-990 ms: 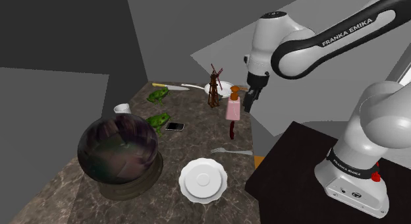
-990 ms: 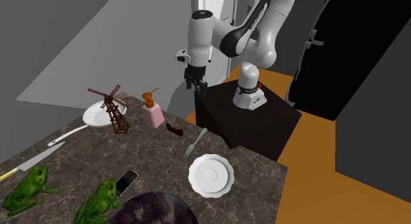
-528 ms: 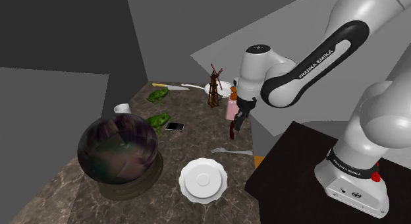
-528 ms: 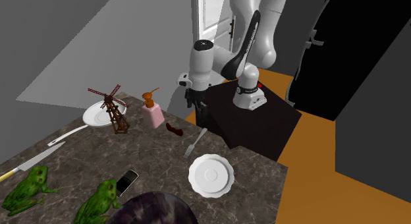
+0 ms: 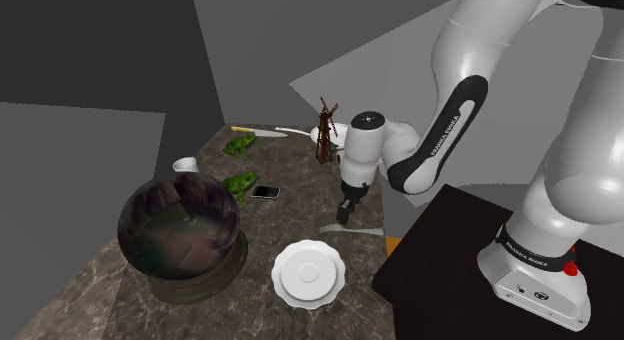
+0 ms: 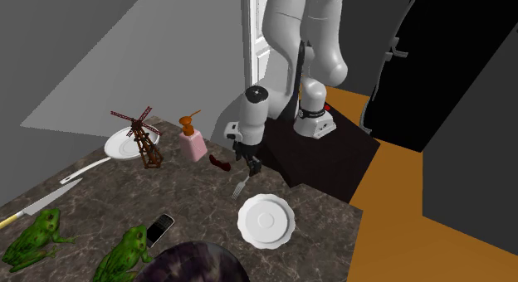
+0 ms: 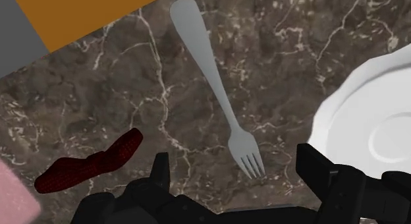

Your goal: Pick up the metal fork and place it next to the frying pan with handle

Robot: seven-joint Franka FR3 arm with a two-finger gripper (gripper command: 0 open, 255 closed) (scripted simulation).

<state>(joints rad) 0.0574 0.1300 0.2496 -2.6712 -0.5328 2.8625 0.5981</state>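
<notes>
The grey fork (image 7: 214, 84) lies on the marble counter (image 7: 296, 58) beside the white plate (image 7: 356, 117) (well apart from the frying pan (image 6: 116, 146)). The gripper (image 7: 235, 165) hangs over its tines, fingers (image 7: 160, 173) wide apart, clasping nothing.

Grey fork (image 7: 214, 84), dark brown marble counter (image 7: 316, 51) with pale veins, white plate (image 7: 369, 124), dark red cross-hatched piece (image 7: 89, 165), pink bottle (image 6: 194, 145) with brown pump, green frogs (image 6: 124, 254), orange floor (image 6: 398, 230), black gripper (image 7: 234, 165)
</notes>
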